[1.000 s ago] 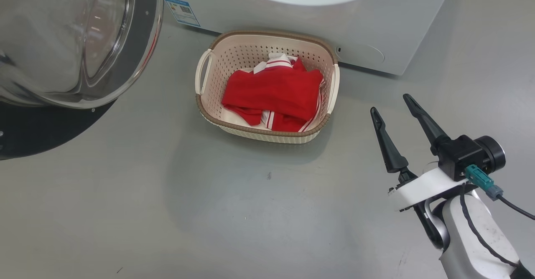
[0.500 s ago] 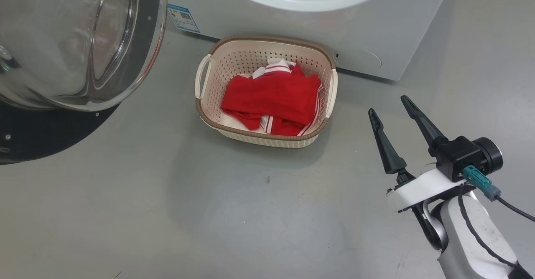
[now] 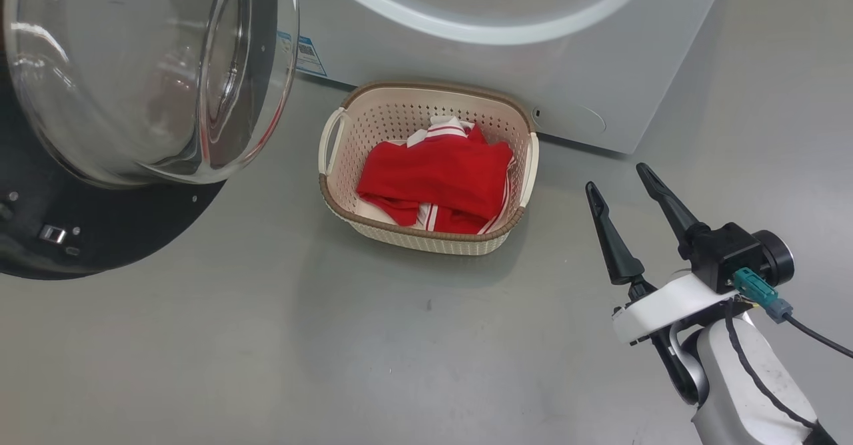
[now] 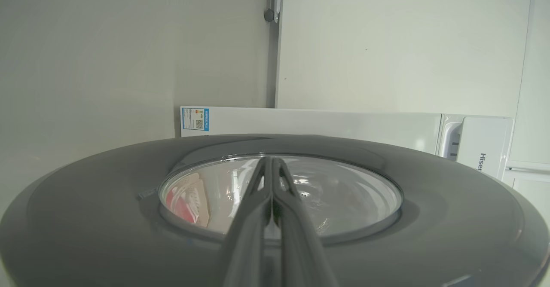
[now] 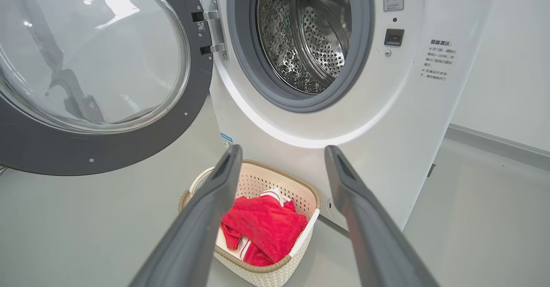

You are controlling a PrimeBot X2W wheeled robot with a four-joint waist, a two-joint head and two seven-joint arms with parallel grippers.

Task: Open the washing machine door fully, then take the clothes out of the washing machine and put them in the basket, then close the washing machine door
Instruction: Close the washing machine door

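The washing machine door (image 3: 143,92) hangs wide open at the upper left of the head view, its clear domed glass bulging out over the grey floor (image 3: 320,345). In the right wrist view its hinge (image 5: 211,29) sits at upper centre, on the left edge of the drum mouth, so the door would have to swing rightward across the frame to shut.

In the left wrist view, the left pincer (image 4: 271,160) has its two fingers pressed together on nothing. They point straight up the middle of the frame at the door's outer face, whose broad dark rim spans the lower half of the picture. Whether the fingertips touch the glass cannot be told. This arm looks by far the nearer to the door.

The right pincer (image 3: 615,176) is at the lower right of the head view, spread wide and empty, well apart from the door and to the right of the basket (image 3: 426,89).

The basket stands on the floor just in front of the washing machine (image 3: 600,52), at centre frame. The clothes (image 3: 436,172), red with white stripes, lie bundled inside it, below the brown rim. The steel drum (image 5: 307,33) shows bare perforated metal and no garment in the part visible. By appearances the unloading is done and only the closing of the door remains.
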